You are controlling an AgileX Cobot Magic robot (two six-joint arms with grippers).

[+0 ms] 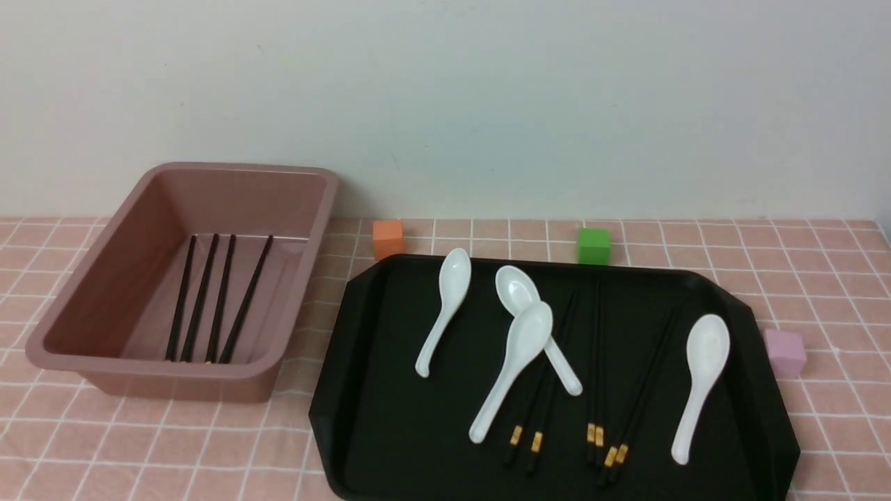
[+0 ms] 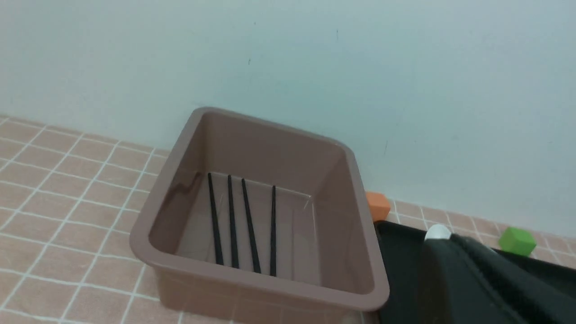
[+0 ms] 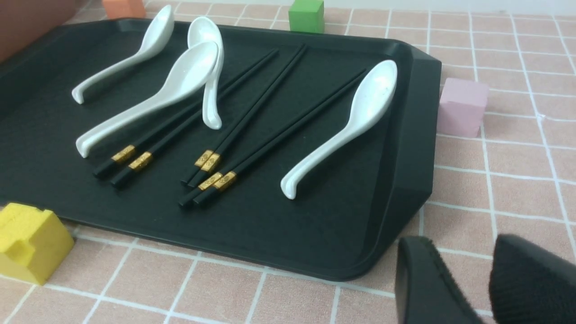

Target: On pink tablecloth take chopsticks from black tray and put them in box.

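On the pink tablecloth (image 1: 821, 278) the black tray (image 1: 390, 390) holds three pairs of black chopsticks (image 1: 595, 362) with gold bands, lying among white spoons; they show clearly in the right wrist view (image 3: 252, 112). The mauve box (image 1: 243, 169) stands left of the tray with several chopsticks (image 1: 209, 299) lying on its bottom, also seen in the left wrist view (image 2: 234, 225). My left gripper (image 2: 452, 243) hovers by the tray's corner beside the box (image 2: 252, 279), fingers together and empty. My right gripper (image 3: 463, 252) is open and empty over the cloth off the tray's (image 3: 315, 225) near right corner. Neither gripper shows in the front view.
Several white spoons (image 1: 515, 362) lie on the tray, two crossing over one chopstick pair. An orange cube (image 1: 388, 239) and a green cube (image 1: 593, 245) sit behind the tray, a small pink cube (image 1: 785, 351) at its right. A yellow block (image 3: 27, 240) sits by its front edge. A wall stands close behind.
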